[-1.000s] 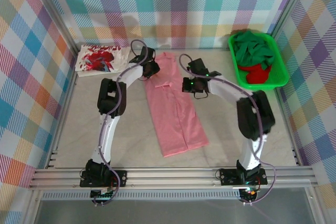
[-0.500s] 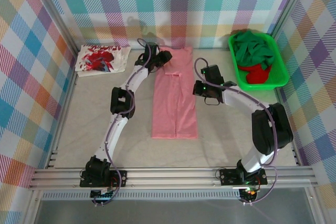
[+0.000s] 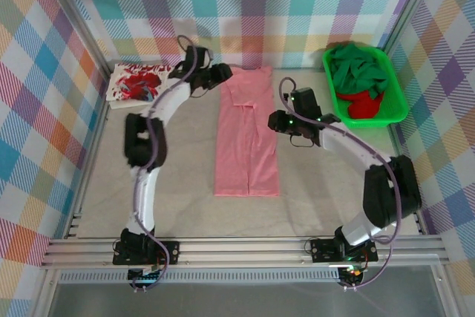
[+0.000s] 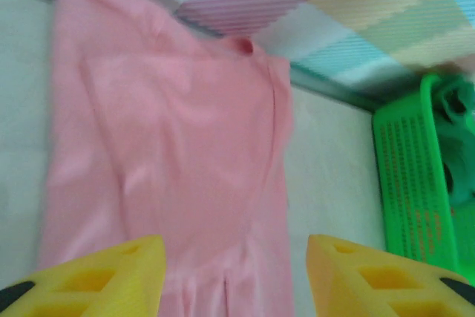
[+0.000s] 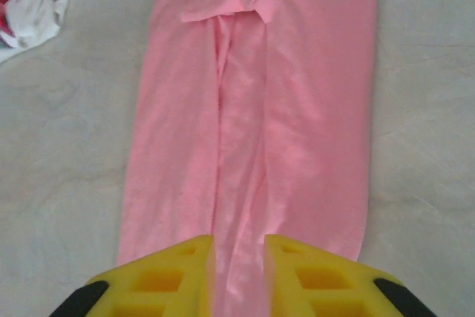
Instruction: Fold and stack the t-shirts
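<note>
Holding green t-shirt [image 3: 358, 68] (red t-shirt [image 3: 366, 105] alongside), tray [image 3: 375, 119] sits far right.

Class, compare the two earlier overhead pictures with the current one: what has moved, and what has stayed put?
The salmon-pink t-shirt swung from slanted to straight, top at the back wall, and has lain so for the last half second. The left tool, open, drew back left off its top corner. The right tool shifted slightly by its right edge. The white printed t-shirt and green tray stayed put.
</note>
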### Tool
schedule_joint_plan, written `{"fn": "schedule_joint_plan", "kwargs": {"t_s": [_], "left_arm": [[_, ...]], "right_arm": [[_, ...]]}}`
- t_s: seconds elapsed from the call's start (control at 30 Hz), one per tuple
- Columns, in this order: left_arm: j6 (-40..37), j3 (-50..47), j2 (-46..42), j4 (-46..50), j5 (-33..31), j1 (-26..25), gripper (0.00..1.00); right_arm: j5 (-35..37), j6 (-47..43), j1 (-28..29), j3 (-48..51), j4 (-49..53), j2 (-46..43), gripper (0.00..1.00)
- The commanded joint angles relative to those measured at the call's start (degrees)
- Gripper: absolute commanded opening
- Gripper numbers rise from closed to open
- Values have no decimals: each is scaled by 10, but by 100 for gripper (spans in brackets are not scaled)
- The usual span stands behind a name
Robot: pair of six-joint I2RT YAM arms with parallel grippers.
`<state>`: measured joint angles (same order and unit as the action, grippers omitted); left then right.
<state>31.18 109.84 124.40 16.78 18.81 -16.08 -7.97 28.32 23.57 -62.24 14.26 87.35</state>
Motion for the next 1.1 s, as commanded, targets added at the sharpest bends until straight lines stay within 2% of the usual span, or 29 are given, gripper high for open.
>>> {"fn": "schedule_joint_plan", "kwargs": {"t_s": [0.0,0.07,0.17,0.27,0.37,0.53,0.87,1.07], "left_arm": [[-33,-256,-225,-120,-31,-2,55],[-57,-398,-330,-114,-37,-12,55],[-84,-538,-437,-48,-16,-23,54],[-69,-643,-515,8,19,-31,52],[-27,-718,-555,8,42,-49,51],[-25,-747,-551,17,42,-100,53],[-24,-748,-474,-28,60,-123,50],[-5,-755,-458,-48,59,-147,49]], "right_arm": [[-60,5,-4,58,18,-53,32],[-103,27,-4,108,14,-80,34],[-172,70,-3,190,-6,-119,37],[-199,93,-3,247,-16,-143,39],[-204,106,-2,278,-17,-143,40],[-204,121,-2,312,-28,-128,41],[-195,129,8,339,-55,-118,40],[-196,126,9,337,-69,-98,40]]}}
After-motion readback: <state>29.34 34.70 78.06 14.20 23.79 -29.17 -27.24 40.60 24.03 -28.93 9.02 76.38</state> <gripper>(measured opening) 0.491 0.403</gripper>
